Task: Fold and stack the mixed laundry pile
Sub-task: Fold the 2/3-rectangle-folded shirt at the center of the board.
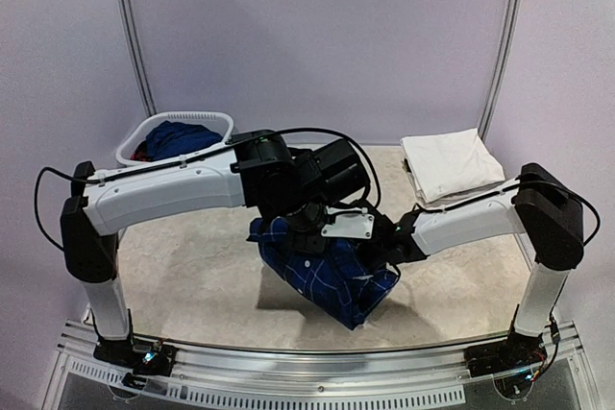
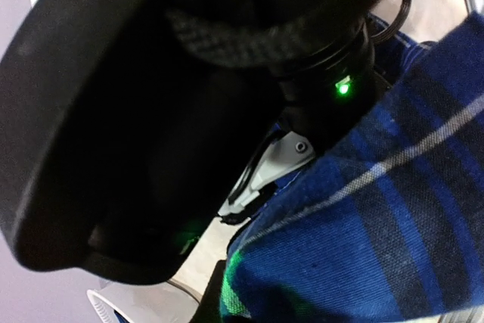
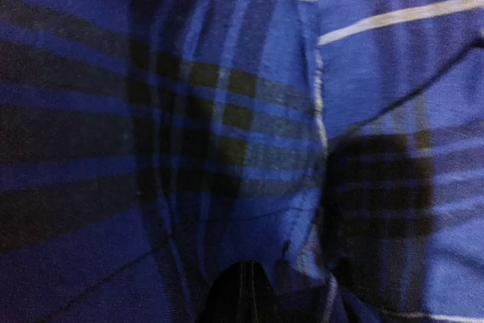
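Note:
The navy shirt (image 1: 327, 276) with thin white plaid lines hangs bunched over the middle of the table, casting a shadow on the left. My left gripper (image 1: 309, 235) points down into its top and is shut on the cloth; in the left wrist view the plaid (image 2: 378, 225) fills the lower right. My right gripper (image 1: 377, 258) comes in from the right and is shut on a fold of the same shirt (image 3: 249, 111); only its dark fingertips (image 3: 246, 296) show. White trousers (image 1: 450, 165) lie folded at the back right. A solid blue piece (image 1: 183, 136) and a bit of red (image 1: 141, 153) sit in the basket.
The oval white basket (image 1: 223, 122) stands at the back left. The two wrists sit close together above the shirt, and the right arm's black body (image 2: 151, 111) fills most of the left wrist view. Metal frame posts (image 1: 132, 36) rise behind the table.

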